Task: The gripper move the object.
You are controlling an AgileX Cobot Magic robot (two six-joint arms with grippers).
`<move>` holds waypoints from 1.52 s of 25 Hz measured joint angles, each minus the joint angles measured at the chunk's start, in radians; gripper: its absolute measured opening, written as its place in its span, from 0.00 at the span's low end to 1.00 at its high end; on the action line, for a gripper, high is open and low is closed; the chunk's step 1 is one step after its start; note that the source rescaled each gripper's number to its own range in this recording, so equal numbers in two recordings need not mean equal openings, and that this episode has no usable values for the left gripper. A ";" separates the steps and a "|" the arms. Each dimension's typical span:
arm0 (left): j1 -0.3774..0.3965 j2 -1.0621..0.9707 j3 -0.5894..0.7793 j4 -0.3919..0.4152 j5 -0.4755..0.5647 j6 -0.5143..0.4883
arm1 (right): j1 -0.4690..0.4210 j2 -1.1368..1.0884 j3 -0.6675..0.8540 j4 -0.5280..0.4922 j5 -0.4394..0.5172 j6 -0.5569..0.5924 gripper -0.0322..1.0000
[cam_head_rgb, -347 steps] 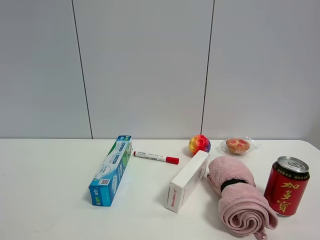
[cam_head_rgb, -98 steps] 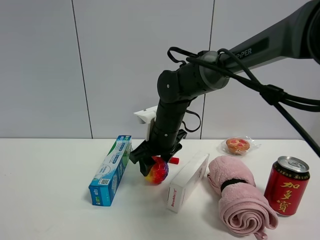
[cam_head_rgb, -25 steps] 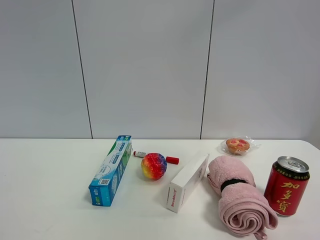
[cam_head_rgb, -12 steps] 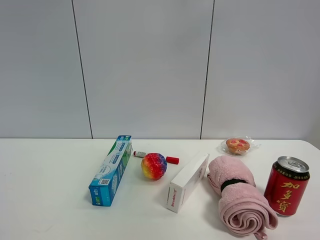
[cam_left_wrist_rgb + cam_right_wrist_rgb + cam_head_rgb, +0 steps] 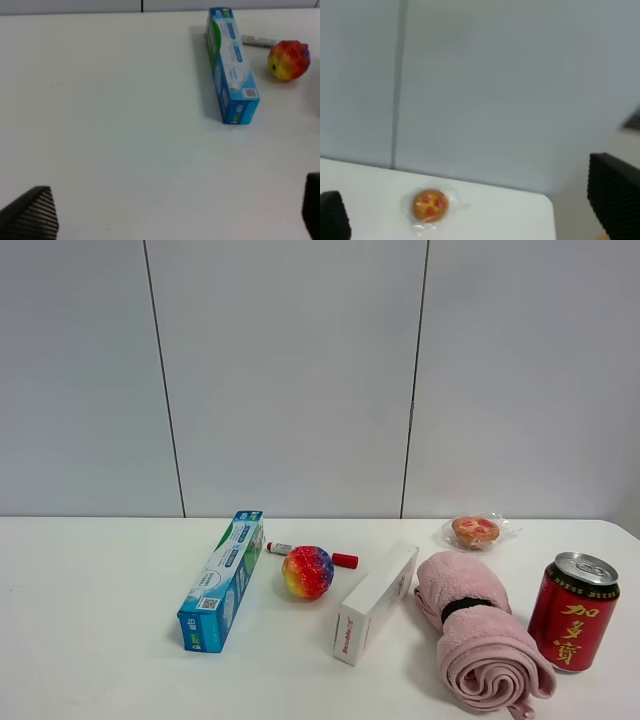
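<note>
— Where is the ball?

— The rainbow ball point(image 5: 308, 572) rests on the worktop point(image 5: 100, 640) toward its back edge, between the blue toothpaste box point(image 5: 222, 578) and the white box point(image 5: 376, 601), just in front of the red-capped marker point(image 5: 344, 560).

— And your grippers?

— Both are well apart from it. My left gripper point(image 5: 170, 210) and right gripper point(image 5: 470, 210) have their fingers spread, holding nothing. The worktop's front left is bare.

Table point(image 5: 100, 660): smooth matt white. Ball point(image 5: 307, 572): matt, bumpy surface. Toothpaste box point(image 5: 222, 579): glossy printed card. Towel point(image 5: 480, 640): soft fluffy pink cloth. Can point(image 5: 573, 611): shiny metal. Pastry point(image 5: 476, 531): clear glossy plastic wrap. Left tool fingers point(image 5: 30, 216): black, woven-textured.
</note>
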 joint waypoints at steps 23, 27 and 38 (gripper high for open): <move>0.000 0.000 0.000 0.000 0.000 0.000 | -0.333 -0.401 0.181 0.217 0.146 -0.015 1.00; 0.000 0.000 0.000 0.000 0.000 0.000 | -0.333 -0.530 0.455 0.225 0.147 -0.014 1.00; 0.000 0.000 0.000 0.000 0.000 0.000 | -0.368 -0.972 1.219 0.354 -0.021 0.005 1.00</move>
